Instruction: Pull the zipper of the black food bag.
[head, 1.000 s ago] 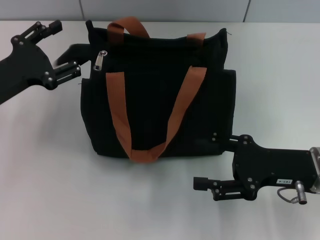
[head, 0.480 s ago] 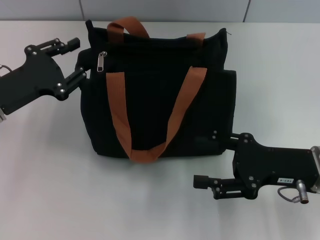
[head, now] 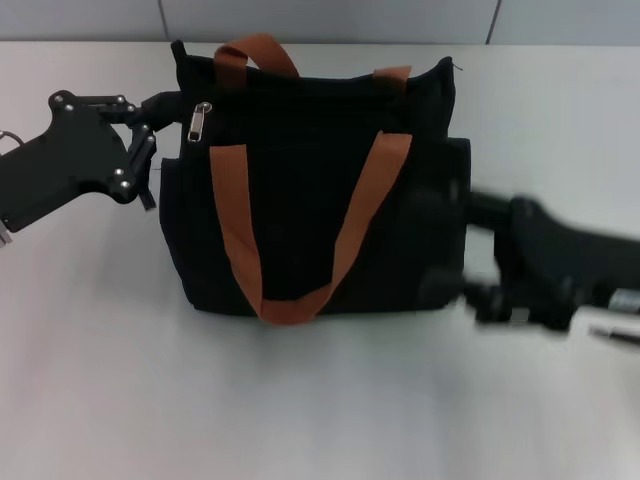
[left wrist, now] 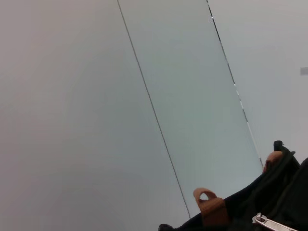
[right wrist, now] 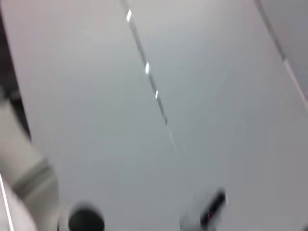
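The black food bag (head: 310, 190) lies in the middle of the white table (head: 100, 380), its orange-brown handles (head: 235, 220) draped over its front. The silver zipper pull (head: 199, 122) sits at the bag's top left corner. My left gripper (head: 152, 140) is closing right beside that corner, a little left of the pull and apart from it. The left wrist view shows the bag's top edge (left wrist: 288, 192) and the pull (left wrist: 269, 223). My right gripper (head: 455, 250), smeared by motion, is open at the bag's right side. The right wrist view shows no bag.
The table's far edge meets a grey wall (head: 330, 20) just behind the bag. Bare tabletop lies in front of the bag and to both sides.
My left gripper has moved right and closer to the bag's top left corner and the zipper pull. My right gripper has moved straight up at the bag's right side.
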